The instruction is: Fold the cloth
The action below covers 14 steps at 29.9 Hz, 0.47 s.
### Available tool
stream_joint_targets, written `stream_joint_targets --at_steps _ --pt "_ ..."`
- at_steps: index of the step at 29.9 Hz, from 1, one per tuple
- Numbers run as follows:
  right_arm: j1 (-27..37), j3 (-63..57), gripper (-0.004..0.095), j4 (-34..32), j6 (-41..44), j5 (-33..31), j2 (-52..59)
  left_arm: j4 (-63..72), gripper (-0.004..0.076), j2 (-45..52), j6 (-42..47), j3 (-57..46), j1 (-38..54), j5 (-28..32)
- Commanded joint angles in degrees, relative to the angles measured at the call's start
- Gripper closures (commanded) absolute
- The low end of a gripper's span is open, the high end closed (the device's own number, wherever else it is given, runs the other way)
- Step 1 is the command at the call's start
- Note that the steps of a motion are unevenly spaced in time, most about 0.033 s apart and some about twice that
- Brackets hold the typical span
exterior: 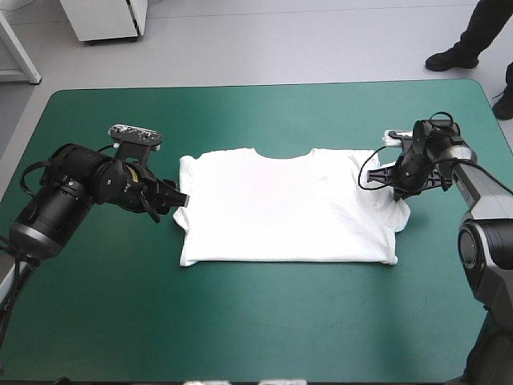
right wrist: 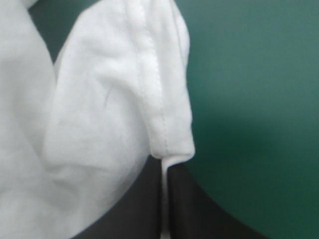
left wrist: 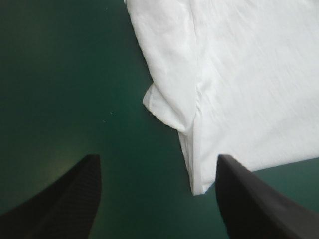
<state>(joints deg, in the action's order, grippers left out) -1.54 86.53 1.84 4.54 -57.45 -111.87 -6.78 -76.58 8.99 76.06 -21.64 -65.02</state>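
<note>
So the T-shirt [exterior: 284, 208] lies spread flat in the middle of the teal-green surface [exterior: 240, 321], collar toward the far edge. My right jaws are clamped on the stitched hem of the right sleeve [right wrist: 164, 99], pinching it up a bit. My left jaws stand wide apart just beside the left sleeve [left wrist: 167, 107], touching nothing. Best bet, I reckon: leave the left jaws where they are and fold the right sleeve inward with the right jaws alone. Pull on one side only and the whole thing probably stays straight.
</note>
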Motion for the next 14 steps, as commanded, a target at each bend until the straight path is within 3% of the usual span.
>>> stream_joint_targets --at_steps 1,7,14 --pt "-1.1 2.5 0.0925 1.6 0.0 -0.2 4.5 0.1 0.0252 1.9 0.2 1.8 -0.4 2.0" --pt "-3.7 4.6 0.0925 7.2 -1.6 -0.2 8.4 0.1 0.0252 1.9 0.2 1.8 -0.4 2.0" --pt "-11.4 5.8 0.0925 9.2 -2.1 1.4 9.0 0.1 0.0252 1.9 0.2 1.8 -0.4 1.5"
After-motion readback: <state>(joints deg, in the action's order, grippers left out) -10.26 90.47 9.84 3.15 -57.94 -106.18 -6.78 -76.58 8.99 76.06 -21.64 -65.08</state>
